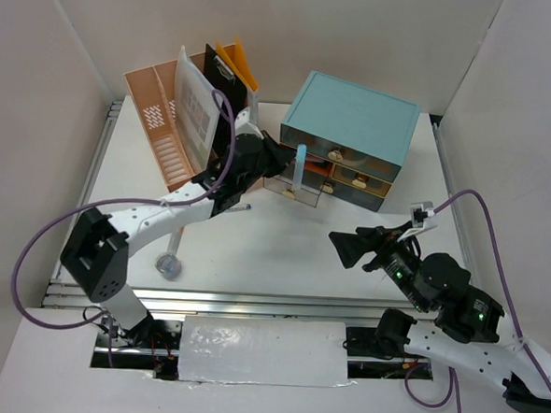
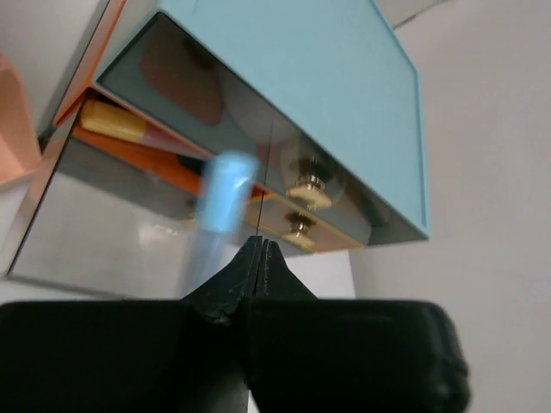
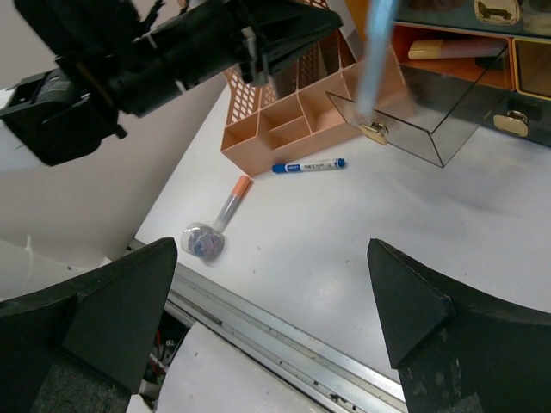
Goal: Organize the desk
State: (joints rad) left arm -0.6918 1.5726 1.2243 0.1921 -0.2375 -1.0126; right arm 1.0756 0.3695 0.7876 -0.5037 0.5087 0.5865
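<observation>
The white desk (image 1: 282, 254) carries a teal drawer cabinet (image 1: 351, 118) at the back, with its lower left drawer (image 3: 413, 120) pulled out. A light blue pen (image 1: 299, 166) stands blurred and nearly upright over that drawer. My left gripper (image 1: 280, 155) is just left of it. In the left wrist view the left gripper (image 2: 260, 245) has its jaws pressed together on nothing, and the blue pen (image 2: 225, 194) is to their left, outside them. My right gripper (image 1: 340, 249) hovers open over the desk's right front, and in the right wrist view the right gripper (image 3: 272, 249) is empty.
A pink slotted organizer (image 1: 163, 129) with papers and a clipboard stands at the back left. A blue-capped marker (image 3: 308, 165) lies in front of it. An orange-capped tube with a clear ball end (image 3: 207, 239) lies near the front rail. A cream item (image 3: 452, 47) lies in the cabinet's orange compartment.
</observation>
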